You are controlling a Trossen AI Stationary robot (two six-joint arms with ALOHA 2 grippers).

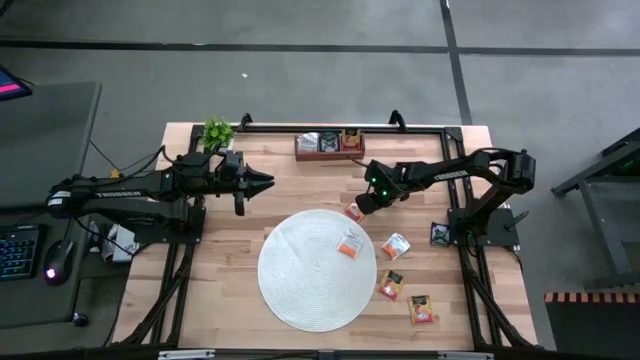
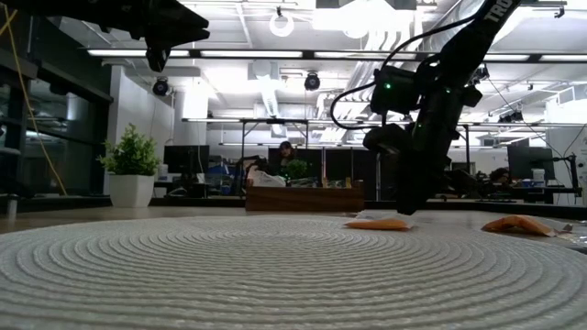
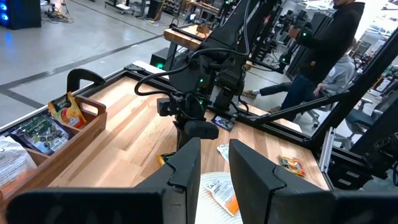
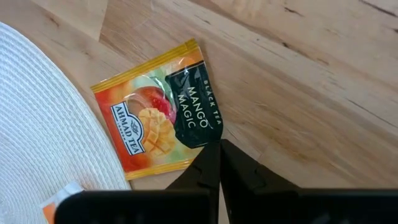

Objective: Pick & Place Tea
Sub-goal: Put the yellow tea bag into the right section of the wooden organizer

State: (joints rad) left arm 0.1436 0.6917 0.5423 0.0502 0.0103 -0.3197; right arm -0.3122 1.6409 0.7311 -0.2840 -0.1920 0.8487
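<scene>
An orange tea sachet with a black label lies flat on the wood, one edge against the round white mat. My right gripper reaches steeply down at its edge and is shut there; the high view shows it just beyond the mat's far right rim. Another sachet lies on the mat, and several more lie on the wood to the mat's right. My left gripper hovers high over the table's left part, open, holding nothing. My right gripper's two fingertips meet on the sachet's edge beside the black label, close to a corner. They come from above, slanting steeply down. The sachet lies flat on the table, with its opposite side at the mat's rim.
A brown wooden tray holding sachets stands at the far edge, with a small potted plant at the far left. A black sachet lies near the right arm's base. People stand beyond the table's right side.
</scene>
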